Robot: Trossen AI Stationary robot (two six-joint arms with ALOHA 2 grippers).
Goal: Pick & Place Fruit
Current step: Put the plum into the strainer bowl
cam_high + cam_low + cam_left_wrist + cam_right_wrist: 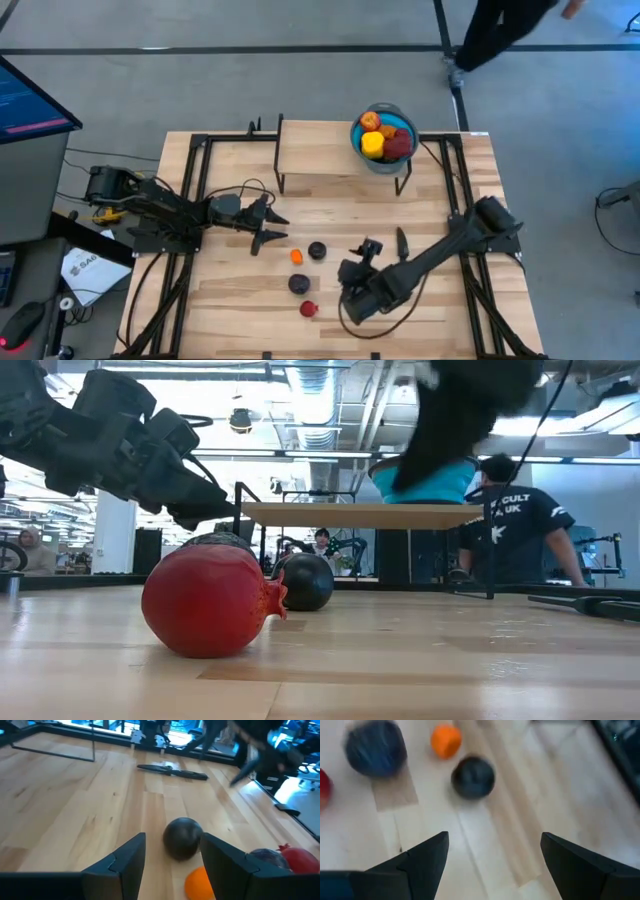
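Note:
Four small toy fruits lie on the wooden table near its middle: an orange one (296,256), a black round one (317,250), a dark purple one (299,284) and a red one (308,309). More fruit, red, orange and yellow, fills the blue bowl (392,160) on a raised wooden shelf at the far side. My left gripper (278,227) is open, just left of the orange and black fruits; in the left wrist view the black fruit (183,837) lies ahead of its open fingers. My right gripper (362,250) is open above the table, right of the black fruit (473,776).
A slim black knife (400,240) lies flat on the table beside the right arm. The raised shelf (320,155) stands on thin black legs at the far side. Black frame rails run along both table sides. A person stands beyond the far edge (525,525).

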